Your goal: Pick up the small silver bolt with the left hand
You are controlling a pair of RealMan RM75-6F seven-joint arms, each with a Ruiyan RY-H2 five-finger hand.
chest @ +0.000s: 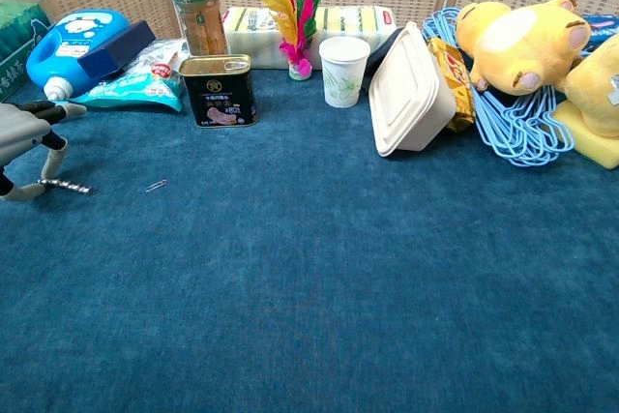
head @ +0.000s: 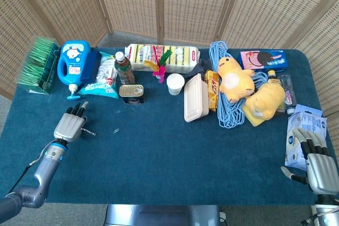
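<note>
Chest view: left hand (chest: 24,137) pinches bolt (chest: 68,185) (near paperclip (chest: 155,185)).

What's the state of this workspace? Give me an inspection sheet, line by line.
Surface: table under dark blue cloth.
Job's things: small silver bolt pinched at the left hand, low over the cloth.
Clutter: paper clip beside the bolt; black tin, paper cup, white clamshell box, yellow plush toys along the back.
Hands: right hand open at the table's edge.
Hangers: blue stack under the toys.
Surroundings: wicker screen.
</note>
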